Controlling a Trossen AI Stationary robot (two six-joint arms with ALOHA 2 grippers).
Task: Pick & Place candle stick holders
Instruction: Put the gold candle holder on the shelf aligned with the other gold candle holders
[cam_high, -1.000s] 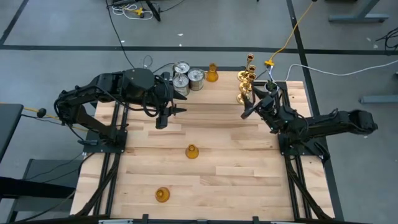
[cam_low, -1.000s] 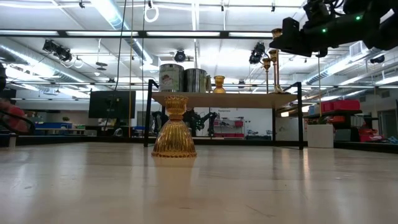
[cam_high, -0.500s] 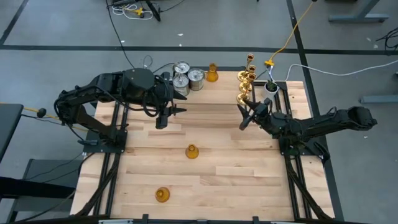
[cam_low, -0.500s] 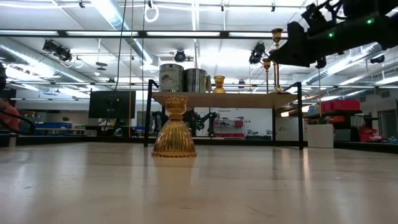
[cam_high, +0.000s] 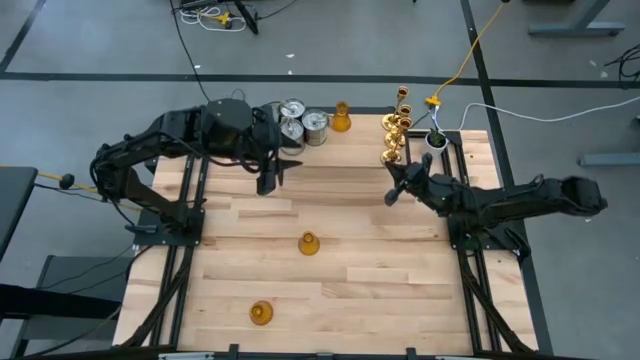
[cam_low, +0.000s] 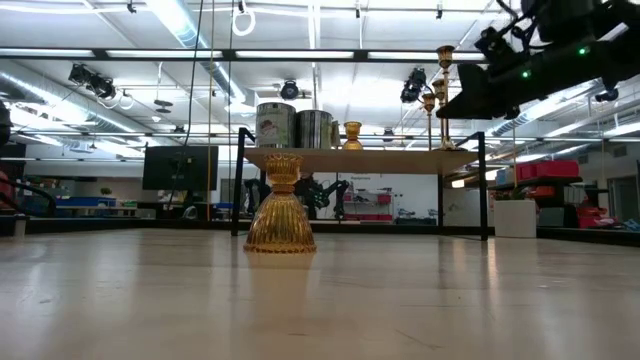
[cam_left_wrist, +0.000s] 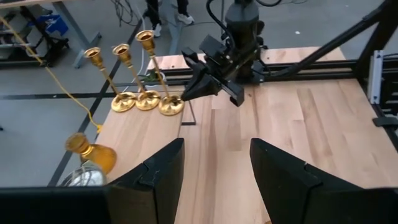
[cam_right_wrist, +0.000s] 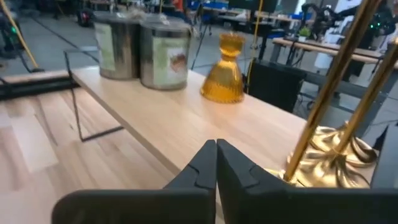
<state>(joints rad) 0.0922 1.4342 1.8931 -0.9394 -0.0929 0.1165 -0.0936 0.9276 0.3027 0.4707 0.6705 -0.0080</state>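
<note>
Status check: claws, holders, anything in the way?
Right claw shut, empty, beside brass holders. Left claw open, empty, near glass holders. Two amber holders loose mid-table. No obstruction seen.

In the high view the three silvery cans (cam_high: 298, 122) at the table's (cam_high: 340, 250) far edge crowd together, so their outlines merge. The right wrist view cuts off the brass holders (cam_right_wrist: 336, 146) above their stems and shows only two silvery cans. In the low view the right pincer (cam_low: 462, 103) partly covers the brass stems. In the left wrist view one silvery can is cut by the left pincer's own finger (cam_left_wrist: 149, 180).
</note>
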